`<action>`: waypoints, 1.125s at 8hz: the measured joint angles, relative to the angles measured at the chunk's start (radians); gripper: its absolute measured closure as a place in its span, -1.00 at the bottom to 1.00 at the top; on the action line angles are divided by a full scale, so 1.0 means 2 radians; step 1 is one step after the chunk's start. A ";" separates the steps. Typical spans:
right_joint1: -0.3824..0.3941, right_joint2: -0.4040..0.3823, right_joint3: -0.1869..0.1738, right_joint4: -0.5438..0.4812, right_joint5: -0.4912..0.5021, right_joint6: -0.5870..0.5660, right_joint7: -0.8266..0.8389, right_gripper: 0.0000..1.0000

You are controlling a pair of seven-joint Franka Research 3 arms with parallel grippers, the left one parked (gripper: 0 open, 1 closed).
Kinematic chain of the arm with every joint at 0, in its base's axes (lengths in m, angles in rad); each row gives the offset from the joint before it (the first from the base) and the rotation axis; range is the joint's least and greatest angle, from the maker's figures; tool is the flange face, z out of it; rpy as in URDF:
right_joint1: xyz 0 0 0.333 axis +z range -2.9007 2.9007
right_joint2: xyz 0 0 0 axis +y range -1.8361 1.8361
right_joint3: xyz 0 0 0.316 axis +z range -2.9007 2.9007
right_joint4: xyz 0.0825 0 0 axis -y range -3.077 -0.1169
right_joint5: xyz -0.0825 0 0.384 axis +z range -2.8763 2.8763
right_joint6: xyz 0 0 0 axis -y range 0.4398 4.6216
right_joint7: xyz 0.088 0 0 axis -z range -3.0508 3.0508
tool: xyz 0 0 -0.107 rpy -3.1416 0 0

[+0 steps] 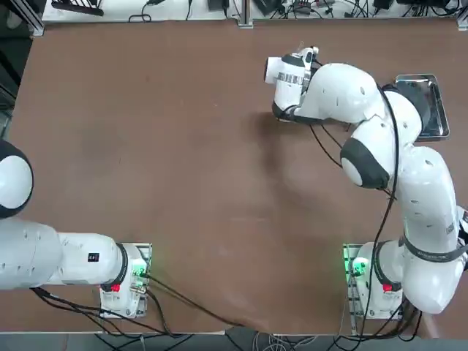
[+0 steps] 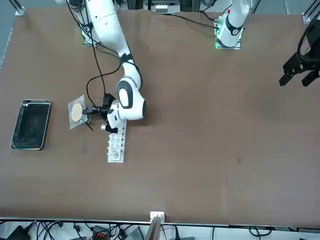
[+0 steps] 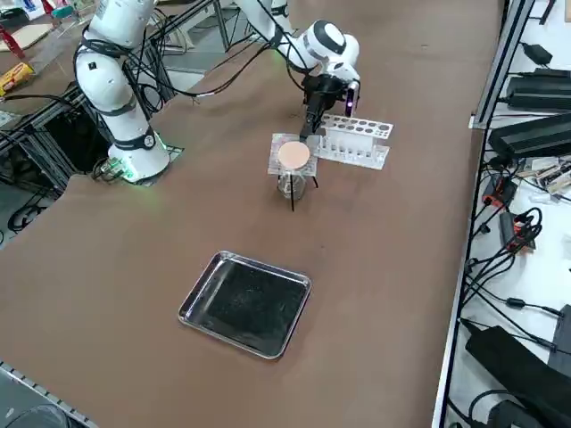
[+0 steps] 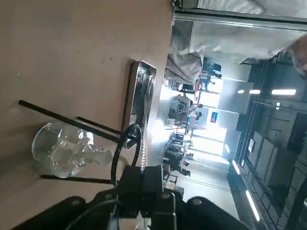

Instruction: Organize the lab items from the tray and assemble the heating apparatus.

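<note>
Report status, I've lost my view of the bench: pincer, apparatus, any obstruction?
Right pincer shut on mesh edge. Mesh atop tripod, burner beneath. Tray empty. Test-tube rack close beside, not blocking.

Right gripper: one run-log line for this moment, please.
right gripper: shut on mesh | mesh: atop tripod | burner: under tripod | tray: empty

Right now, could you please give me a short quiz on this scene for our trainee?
1. True or false: the glass burner stands under the tripod.
2. What lies on top of the tripod? A the mesh; B the white rack; C nothing.
3. At the tripod's top, what are the right gripper's shut fingers pinching?
Key: 1 true; 2 A; 3 the mesh, by its edge.
</note>
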 joint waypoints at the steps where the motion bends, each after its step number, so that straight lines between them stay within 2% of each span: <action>1: 0.001 0.000 0.000 0.000 0.000 -0.001 0.000 0.96; 5: 0.004 0.006 0.000 0.000 0.004 -0.002 0.000 0.85; 6: 0.005 0.008 0.000 0.000 0.005 -0.002 0.001 0.64; 9: 0.005 0.012 0.000 0.000 0.005 -0.003 0.001 0.30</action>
